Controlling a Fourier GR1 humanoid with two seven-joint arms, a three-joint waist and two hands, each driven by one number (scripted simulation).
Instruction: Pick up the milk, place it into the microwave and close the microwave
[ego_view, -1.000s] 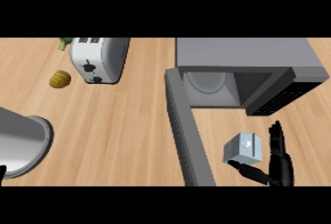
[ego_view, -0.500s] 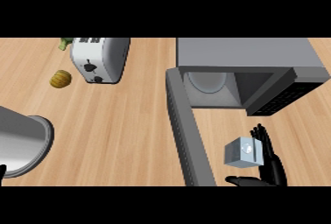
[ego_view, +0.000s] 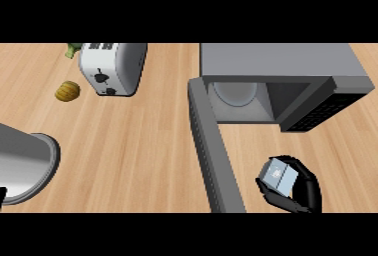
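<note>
Small blue-grey milk carton (ego_view: 279, 175) was held at lower right of the frame, black right hand (ego_view: 301, 191) fingers curled around it, beside the swung-open grey door (ego_view: 212, 150) of the grey microwave (ego_view: 280, 70). White toaster (ego_view: 111, 67) was seen upper left on the wooden table (ego_view: 133, 150).

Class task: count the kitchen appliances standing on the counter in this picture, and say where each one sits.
2. The toaster stands at the upper left; the microwave, door open, at the upper right. More may lie beyond the view's edges.
</note>
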